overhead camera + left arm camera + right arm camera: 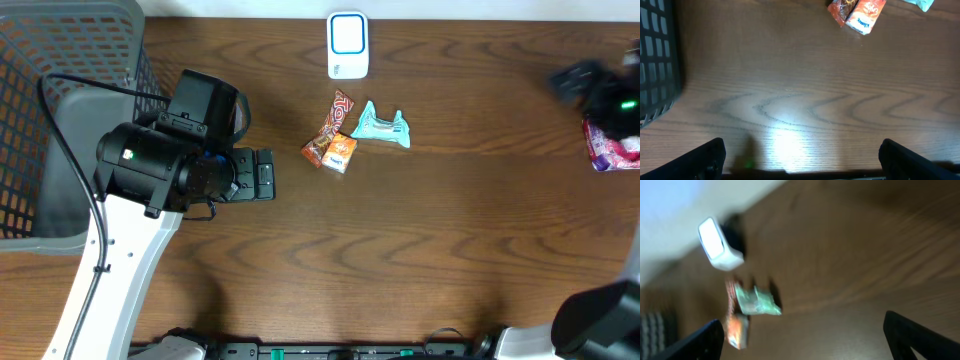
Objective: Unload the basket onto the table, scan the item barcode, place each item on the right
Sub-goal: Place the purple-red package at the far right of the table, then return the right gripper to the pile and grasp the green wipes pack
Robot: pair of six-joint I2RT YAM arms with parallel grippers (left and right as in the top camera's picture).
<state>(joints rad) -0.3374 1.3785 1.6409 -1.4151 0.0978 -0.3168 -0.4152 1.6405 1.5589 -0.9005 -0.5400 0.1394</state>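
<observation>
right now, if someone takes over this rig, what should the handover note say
Grippers: left gripper open and empty over bare table; right gripper open and empty, its view blurred.
Things: scanner at the far edge, centre. The candy bar, orange packet and teal packet are clustered just in front of it. The pink packet is at the right edge by the right arm; basket far left.
Done: cannot tell if anything was scanned.
Left: pick an item, show its barcode to the scanner.
</observation>
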